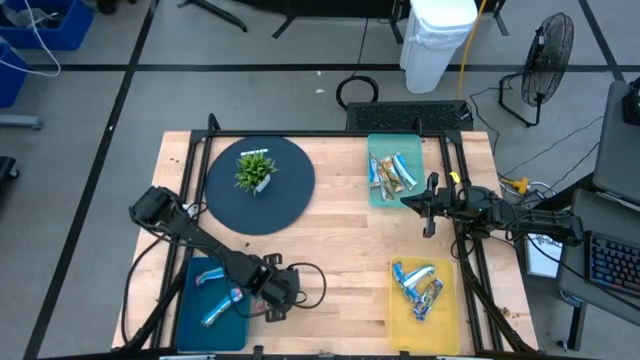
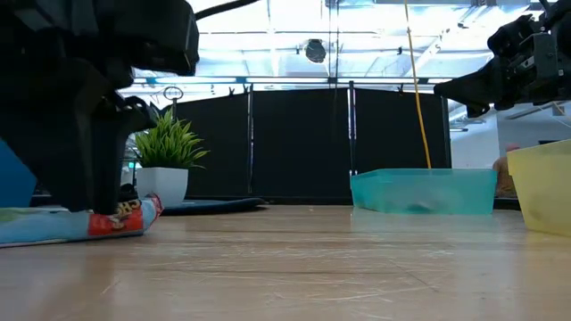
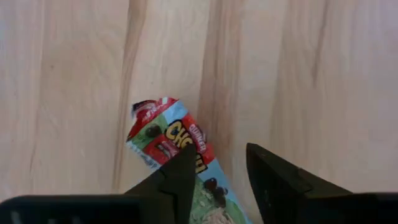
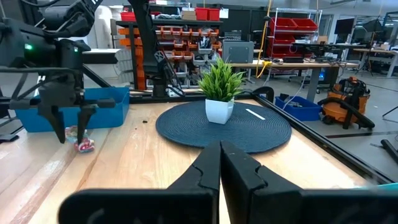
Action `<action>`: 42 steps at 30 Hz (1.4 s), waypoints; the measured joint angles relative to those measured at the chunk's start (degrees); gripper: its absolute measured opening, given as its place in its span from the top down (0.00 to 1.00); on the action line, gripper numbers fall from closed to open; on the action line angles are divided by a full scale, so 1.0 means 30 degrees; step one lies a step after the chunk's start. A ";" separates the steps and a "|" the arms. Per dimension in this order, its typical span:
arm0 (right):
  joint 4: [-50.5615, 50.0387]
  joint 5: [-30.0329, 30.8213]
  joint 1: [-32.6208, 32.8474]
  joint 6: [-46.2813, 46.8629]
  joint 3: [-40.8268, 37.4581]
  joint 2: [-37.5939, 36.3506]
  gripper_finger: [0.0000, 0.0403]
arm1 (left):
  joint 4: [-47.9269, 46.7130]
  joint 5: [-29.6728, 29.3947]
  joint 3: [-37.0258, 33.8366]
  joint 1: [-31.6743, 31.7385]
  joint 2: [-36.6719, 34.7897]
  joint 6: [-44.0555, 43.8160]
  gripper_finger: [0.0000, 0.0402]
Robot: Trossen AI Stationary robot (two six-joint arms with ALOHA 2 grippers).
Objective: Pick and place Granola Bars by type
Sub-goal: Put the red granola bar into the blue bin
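Currently left gripper (image 3: 217, 171) hangs spread over a granola bar (image 3: 177, 149) lying flat on the bare table (image 1: 340, 250), just beside the blue tray (image 1: 195, 315). Bar looks light, wrapper slick and crinkly (pinch mid-length, across its width). Right gripper (image 4: 221, 165) clenched, empty, near the teal tray (image 1: 380, 195).

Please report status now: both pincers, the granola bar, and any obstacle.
Left pincer open, straddling one granola bar on the table beside the blue tray. Right pincer shut, empty, waiting near the teal tray. No obstacle seen.
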 joint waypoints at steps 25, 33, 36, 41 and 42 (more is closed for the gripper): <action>-0.0007 -0.0005 0.0002 -0.0007 0.0000 0.0000 0.99 | -0.3020 0.0146 0.0004 0.0503 -0.0899 -0.3597 0.62; -0.0007 -0.0005 -0.0005 -0.0001 0.0000 0.0000 0.99 | -0.3854 0.0499 0.0004 0.0780 -0.0899 -0.7082 0.69; -0.0007 -0.0005 -0.0002 -0.0007 0.0000 0.0000 0.99 | -0.4792 0.0357 0.0004 0.0826 -0.0899 -0.7768 0.71; -0.0007 -0.0005 0.0001 -0.0001 0.0000 0.0000 0.99 | -0.4873 0.0274 0.0004 0.0838 -0.0856 -0.8006 0.74; -0.0007 -0.0005 0.0002 -0.0007 0.0000 0.0000 0.99 | -0.4710 0.0295 0.0004 0.0824 -0.0856 -0.7887 0.74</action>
